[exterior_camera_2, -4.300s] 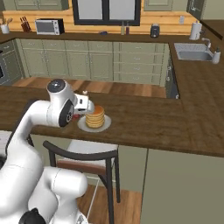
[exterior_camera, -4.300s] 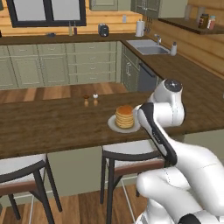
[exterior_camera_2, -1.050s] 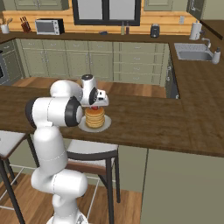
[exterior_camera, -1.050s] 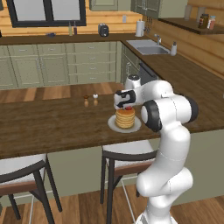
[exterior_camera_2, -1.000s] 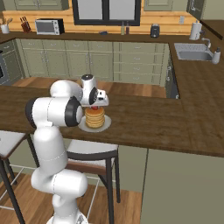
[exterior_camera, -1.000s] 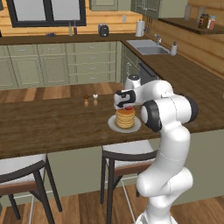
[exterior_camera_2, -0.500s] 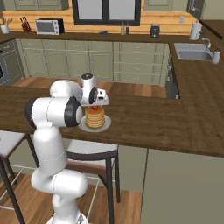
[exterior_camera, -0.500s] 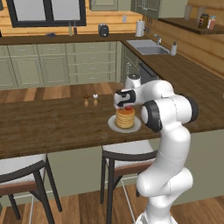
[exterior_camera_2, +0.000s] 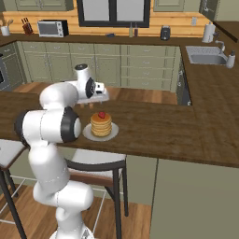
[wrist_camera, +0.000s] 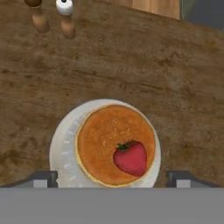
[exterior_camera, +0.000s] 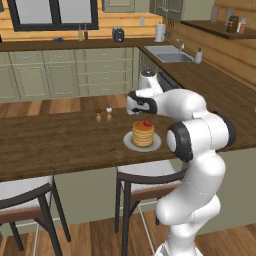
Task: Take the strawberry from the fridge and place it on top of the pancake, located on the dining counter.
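Note:
The strawberry [wrist_camera: 131, 157] lies on top of the pancake [wrist_camera: 105, 140], toward one side of the golden stack, free of any grip. The pancake rests on a white plate [wrist_camera: 61, 144] on the dark wooden dining counter [wrist_camera: 175, 83]. My gripper [wrist_camera: 113, 178] hangs straight above the stack, open, its two dark fingertips [wrist_camera: 43, 177] wide apart on either side of the plate. From the base, the strawberry [exterior_camera: 147, 122] [exterior_camera_2: 101, 115] shows as a red dot on the pancake [exterior_camera: 143, 135] [exterior_camera_2: 101, 126], just below the gripper [exterior_camera: 142, 111] [exterior_camera_2: 99, 97]. The fridge is out of view.
Two small shakers [exterior_camera: 103, 114] [wrist_camera: 52, 17] stand on the dining counter [exterior_camera: 55, 142] a little beyond the plate. Dark-framed stools [exterior_camera: 142, 175] [exterior_camera_2: 93, 163] stand under the counter's near edge. The sink counter [exterior_camera: 175, 55] runs along the back right.
The jaws have spread wide and let go of the strawberry, which now lies on the pancake. The hand has stayed above the stack, lifting only slightly.

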### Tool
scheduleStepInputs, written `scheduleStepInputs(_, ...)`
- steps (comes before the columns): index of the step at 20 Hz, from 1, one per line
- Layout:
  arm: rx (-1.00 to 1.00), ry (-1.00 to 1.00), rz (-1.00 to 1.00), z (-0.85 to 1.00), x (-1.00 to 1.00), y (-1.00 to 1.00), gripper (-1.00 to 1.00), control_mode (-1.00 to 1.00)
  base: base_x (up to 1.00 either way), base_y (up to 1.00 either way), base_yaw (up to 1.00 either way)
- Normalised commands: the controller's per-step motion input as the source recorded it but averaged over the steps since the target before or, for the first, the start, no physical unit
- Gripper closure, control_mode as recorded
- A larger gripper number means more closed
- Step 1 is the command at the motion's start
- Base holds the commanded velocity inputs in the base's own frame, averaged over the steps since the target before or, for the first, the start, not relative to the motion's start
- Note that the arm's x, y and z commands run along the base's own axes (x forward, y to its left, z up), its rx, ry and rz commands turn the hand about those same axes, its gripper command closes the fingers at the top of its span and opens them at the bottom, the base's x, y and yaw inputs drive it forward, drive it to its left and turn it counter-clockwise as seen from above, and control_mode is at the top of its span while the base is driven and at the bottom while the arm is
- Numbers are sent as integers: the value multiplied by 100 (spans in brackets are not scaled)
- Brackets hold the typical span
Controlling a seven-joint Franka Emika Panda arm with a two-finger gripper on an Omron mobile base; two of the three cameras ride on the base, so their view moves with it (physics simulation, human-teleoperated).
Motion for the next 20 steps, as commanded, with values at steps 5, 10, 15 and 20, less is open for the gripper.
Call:
scheduleStepInputs(5, -2, 0, -1, 43, -98, 58, -100, -100, 0, 0, 0)
scheduleStepInputs(10, -6, 0, -5, 0, -100, 100, -100, -100, 0, 0, 0)
scheduleStepInputs(15, -2, 0, -2, 16, -100, 81, -100, -100, 0, 0, 0)
scheduleStepInputs(20, 0, -4, -4, 41, -100, 17, -100, -100, 0, 0, 0)
